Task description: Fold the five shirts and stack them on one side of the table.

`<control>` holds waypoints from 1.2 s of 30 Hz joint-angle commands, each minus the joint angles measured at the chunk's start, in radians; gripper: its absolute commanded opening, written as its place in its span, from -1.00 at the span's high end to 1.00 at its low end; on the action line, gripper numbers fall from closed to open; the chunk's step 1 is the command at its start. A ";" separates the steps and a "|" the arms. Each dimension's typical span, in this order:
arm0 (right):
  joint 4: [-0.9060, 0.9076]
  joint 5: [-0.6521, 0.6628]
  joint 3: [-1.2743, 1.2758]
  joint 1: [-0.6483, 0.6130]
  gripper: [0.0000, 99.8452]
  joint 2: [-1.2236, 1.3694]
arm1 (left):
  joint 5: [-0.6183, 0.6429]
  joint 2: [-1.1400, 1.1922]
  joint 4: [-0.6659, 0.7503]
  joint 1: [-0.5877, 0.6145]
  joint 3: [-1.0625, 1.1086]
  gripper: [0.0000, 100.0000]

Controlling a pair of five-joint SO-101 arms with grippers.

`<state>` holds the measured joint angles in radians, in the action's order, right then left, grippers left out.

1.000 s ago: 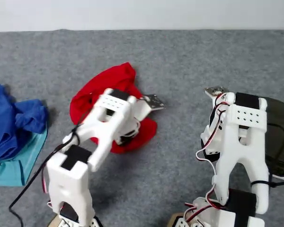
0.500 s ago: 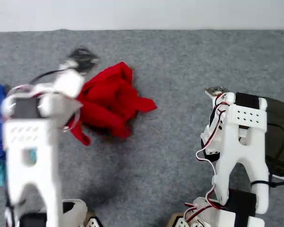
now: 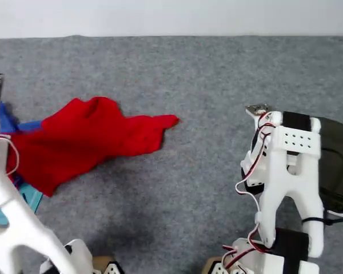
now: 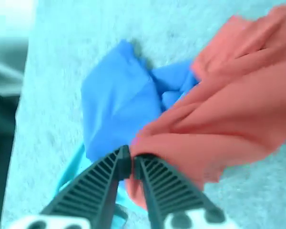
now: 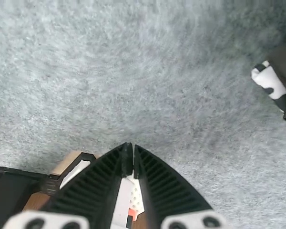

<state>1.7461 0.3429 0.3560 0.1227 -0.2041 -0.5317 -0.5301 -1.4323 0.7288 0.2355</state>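
Red shirt is stretching out in a long wedge over the left half of your grey table. Its broad end is reaching the left edge of the high view and its narrow tip is pointing toward the middle. You cannot tell how much of it is resting on the table. Your left gripper is starting to open at that shirt's edge: in the left wrist view you are seeing the two black jaws barely apart with a fold of red cloth at their tips. Your left arm is standing at the far left of the high view, right beside the shirt's broad end. Under the red shirt a blue shirt is lying crumpled and partly covered by it. A strip of a teal shirt is showing from beneath both, close to the arm.

Your right arm is standing at the right side of the table, well apart from the red shirt. Your right gripper is hanging over bare grey table with its jaws closed against each other and nothing between them. A dark shirt is lying at the right edge of the table, partly behind that arm. In the right wrist view you are seeing a black-and-white patterned patch next to dark cloth, and you cannot tell whether it is part of that shirt
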 commanded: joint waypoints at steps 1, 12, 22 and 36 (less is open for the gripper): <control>-0.004 -0.003 -0.005 -0.042 0.98 -0.030 | -0.009 0.044 0.068 0.026 0.008 0.65; -0.012 -0.003 -0.005 -0.104 0.98 -0.019 | -0.061 0.063 -0.023 -0.025 -0.113 0.61; -0.008 -0.003 -0.011 -0.105 0.98 0.090 | -0.273 0.069 -0.236 -0.184 0.286 0.74; 0.001 -0.003 -0.011 -0.105 0.98 0.090 | -0.276 0.071 0.279 -0.144 0.759 0.59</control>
<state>1.7400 0.3429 0.3560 0.0261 -0.1089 -0.7956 -0.4595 -1.2190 0.5800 0.9628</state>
